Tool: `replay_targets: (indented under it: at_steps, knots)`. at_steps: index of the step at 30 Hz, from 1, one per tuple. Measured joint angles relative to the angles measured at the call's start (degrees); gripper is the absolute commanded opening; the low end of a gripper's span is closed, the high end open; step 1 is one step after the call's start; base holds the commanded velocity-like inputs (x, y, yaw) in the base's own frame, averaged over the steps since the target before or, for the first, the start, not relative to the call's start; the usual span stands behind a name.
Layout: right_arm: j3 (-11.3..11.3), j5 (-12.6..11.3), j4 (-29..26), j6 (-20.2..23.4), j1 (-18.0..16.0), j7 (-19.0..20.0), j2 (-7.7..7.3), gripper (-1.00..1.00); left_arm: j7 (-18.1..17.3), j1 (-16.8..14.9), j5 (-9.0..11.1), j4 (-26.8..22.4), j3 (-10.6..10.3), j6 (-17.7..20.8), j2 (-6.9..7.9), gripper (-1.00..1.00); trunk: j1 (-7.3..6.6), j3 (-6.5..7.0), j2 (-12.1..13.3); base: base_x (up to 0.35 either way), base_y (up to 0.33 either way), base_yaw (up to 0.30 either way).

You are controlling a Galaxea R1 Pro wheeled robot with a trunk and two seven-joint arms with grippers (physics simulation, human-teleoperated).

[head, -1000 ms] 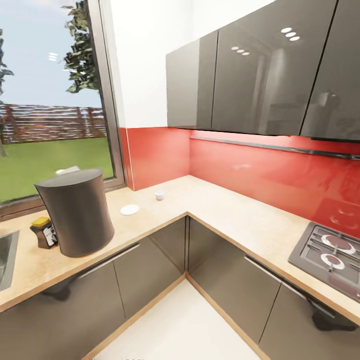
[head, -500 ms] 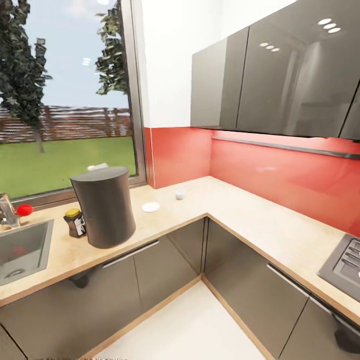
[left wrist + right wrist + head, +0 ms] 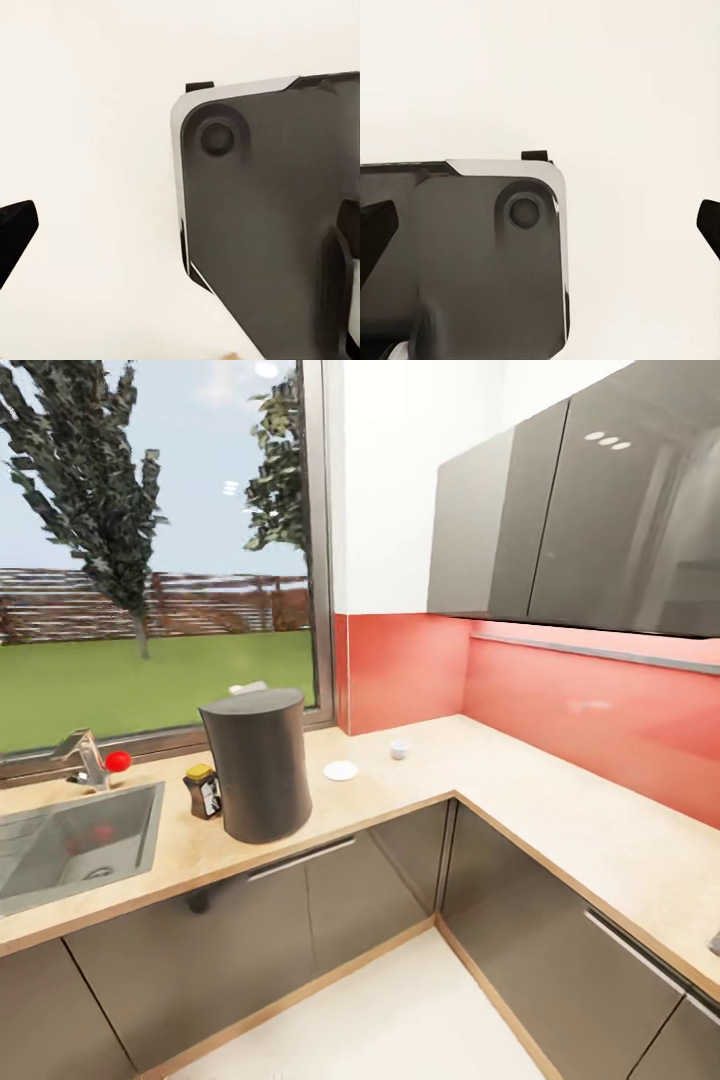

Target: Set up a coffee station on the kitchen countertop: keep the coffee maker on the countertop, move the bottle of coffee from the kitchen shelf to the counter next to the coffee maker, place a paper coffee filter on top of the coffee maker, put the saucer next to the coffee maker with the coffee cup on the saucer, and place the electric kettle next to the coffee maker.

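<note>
Currently in transit toward the window run of the table [image 3: 400, 800]; step in hand, as I judge it, is closing on the station items and squaring the base to them. Item: coffee maker [image 3: 258, 765], dark, tall, upright on the table near the front edge. Item: bottle of coffee [image 3: 204, 791], yellow cap, just beside the coffee maker on the sink side, apparently already placed. Item: saucer [image 3: 341, 771], white, flat, on the far side of the coffee maker, near it but apart. Item: coffee cup [image 3: 400, 749], small, white, beyond the saucer toward the corner, not on it. Filter and kettle: none that I can make out. Fixture: sink [image 3: 70, 840] with tap [image 3: 85, 757] at the left. To do this well I would stop with cup and saucer centred ahead and within reach, clear of the cabinet fronts, before raising either arm. Left pincer [image 3: 180, 240] and right pincer [image 3: 540, 225]: fingertips [image 3: 15, 232] at the frame edges, spread wide, holding nothing, pointed at pale floor and robot base, well apart from every task item.
</note>
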Motion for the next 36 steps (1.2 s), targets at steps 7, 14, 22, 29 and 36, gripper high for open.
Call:
replay_targets:
  at_steps: [7, 14, 22, 29, 36]
  knots:
    - [0.1, 0.0, 0.0, 0.0, 0.0, 0.0, 0.06, 1.0, 0.0, 0.0, 0.1, 0.0, 0.0, 0.0, -0.05, 1.0, 0.0, -0.18, 0.0, 0.0, -0.001, 0.277]
    - [0.1, 0.0, 0.0, 0.0, 0.0, 0.0, 0.07, 1.0, 0.0, 0.0, 0.1, 0.0, 0.0, 0.0, -0.03, 1.0, -0.01, -0.39, 0.0, 0.044, -0.144, 0.277]
    - [0.1, 0.0, 0.0, 0.0, 0.0, 0.0, 0.07, 1.0, 0.0, 0.0, 0.1, 0.0, 0.1, 0.0, 0.03, 1.0, 0.0, -0.62, 0.0, 0.058, -0.149, 0.277]
    - [0.1, 0.0, 0.0, 0.0, 0.0, 0.0, 0.07, 1.0, 0.0, 0.0, 0.2, 0.0, 0.2, 0.0, 0.21, 1.0, 0.0, -0.83, 0.0, 0.004, -0.01, 0.277]
    - [0.1, 0.0, 0.0, 0.0, 0.0, 0.0, 0.07, 1.0, 0.0, 0.0, 0.2, -0.1, 0.2, 0.0, -0.17, 1.0, 0.0, -1.02, 0.0, 0.0, -0.158, 0.277]
